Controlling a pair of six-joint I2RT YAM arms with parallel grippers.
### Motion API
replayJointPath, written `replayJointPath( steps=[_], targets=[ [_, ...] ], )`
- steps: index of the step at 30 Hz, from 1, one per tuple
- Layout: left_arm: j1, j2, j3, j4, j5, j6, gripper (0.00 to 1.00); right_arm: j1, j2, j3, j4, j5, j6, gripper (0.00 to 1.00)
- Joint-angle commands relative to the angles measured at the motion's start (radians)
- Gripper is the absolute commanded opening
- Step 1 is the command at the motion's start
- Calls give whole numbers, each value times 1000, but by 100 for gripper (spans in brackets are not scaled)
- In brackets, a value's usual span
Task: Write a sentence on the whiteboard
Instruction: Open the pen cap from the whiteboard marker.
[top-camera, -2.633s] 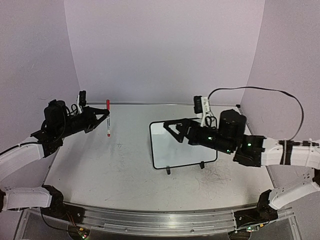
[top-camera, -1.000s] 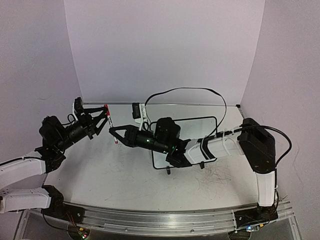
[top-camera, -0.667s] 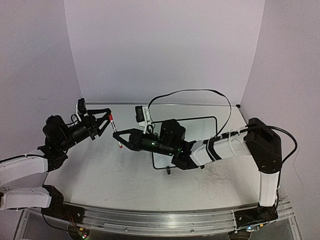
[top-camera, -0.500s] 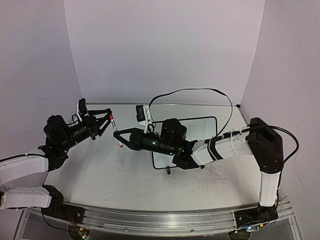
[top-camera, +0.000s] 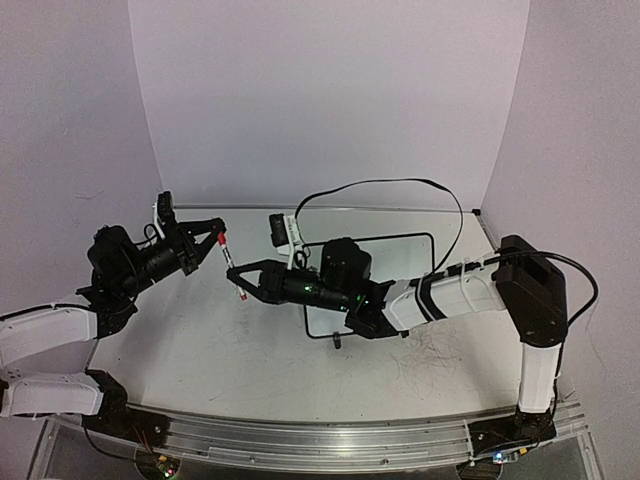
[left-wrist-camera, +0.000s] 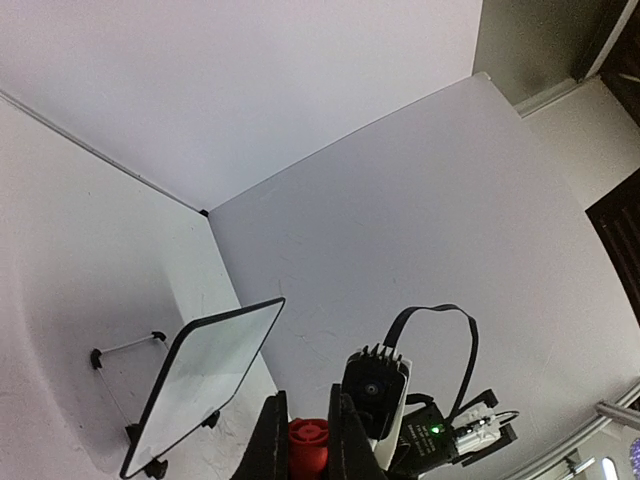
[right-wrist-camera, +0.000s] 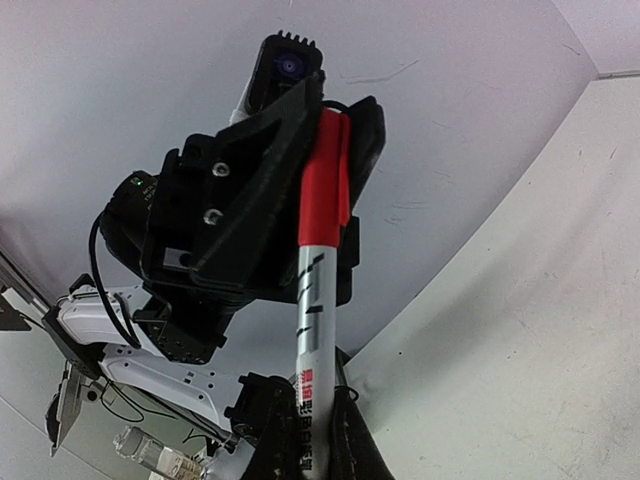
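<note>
Above the left half of the table (top-camera: 250, 350), in mid-air: the marker (top-camera: 232, 268) spans between my two grippers. Left gripper (top-camera: 219, 241): fingers (left-wrist-camera: 274, 440) pinched narrow on the red cap (left-wrist-camera: 308, 443), one pad on each side. Right gripper (top-camera: 241, 283): fingers (right-wrist-camera: 281, 447) clamped narrow on the lower end of the white barrel, the marker rising tilted from them. The whiteboard (left-wrist-camera: 205, 375) stands on its feet on the table, partly behind my right arm, apart from both sets of fingertips.

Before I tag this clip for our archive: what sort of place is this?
Likely a robotics lab bench: two arms bolted to a metal rail at a scuffed white table, plain backdrop walls, a small whiteboard and a red-capped marker.
</note>
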Motion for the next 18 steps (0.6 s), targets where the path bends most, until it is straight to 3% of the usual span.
replayJointPath(
  steps=[1,6,18],
  targets=[
    [-1,-3,30,16,-6,-2,0,3,-40,-25,-17,-8,-26,0],
    [0,-3,20,-14,-48,9,0,2,-84,-101,-43,8,-56,0],
    [14,-20,84,-159,-337,141,0,3,-236,-384,-58,-17,-67,0]
  ],
)
